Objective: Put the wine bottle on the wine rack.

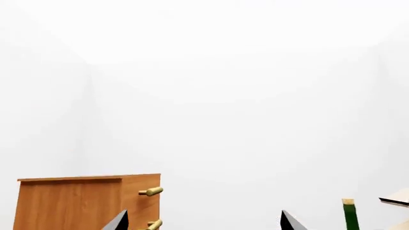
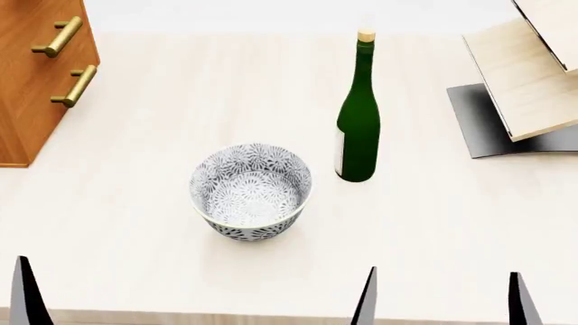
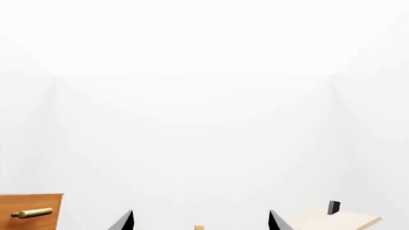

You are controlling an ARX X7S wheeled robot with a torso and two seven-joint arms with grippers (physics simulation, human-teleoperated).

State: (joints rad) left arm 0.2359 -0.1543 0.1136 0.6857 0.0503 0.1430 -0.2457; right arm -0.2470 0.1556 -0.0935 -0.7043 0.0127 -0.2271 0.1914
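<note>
Head view, tabletop [image 2: 135,223]: one wine bottle [image 2: 359,128] upright beside one patterned bowl [image 2: 251,191]; one wine rack [image 2: 528,74] far right; one cabinet [image 2: 36,74], two handles. Left claw [image 1: 204,221] and right claw [image 2: 442,298] open, empty.

The wine bottle [image 2: 358,128] is dark green glass with a glossy finish; its stopper is tan cork. The wine rack [image 2: 528,81] has pale wood panels, matt and faintly grained, on a dark grey metal base (smooth, dull sheen). The table [image 2: 135,135] is light wood, matt. The cabinet [image 2: 32,74] is warm brown wood with polished brass handles. The bowl [image 2: 251,191] looks like glazed ceramic with a fine printed pattern.
</note>
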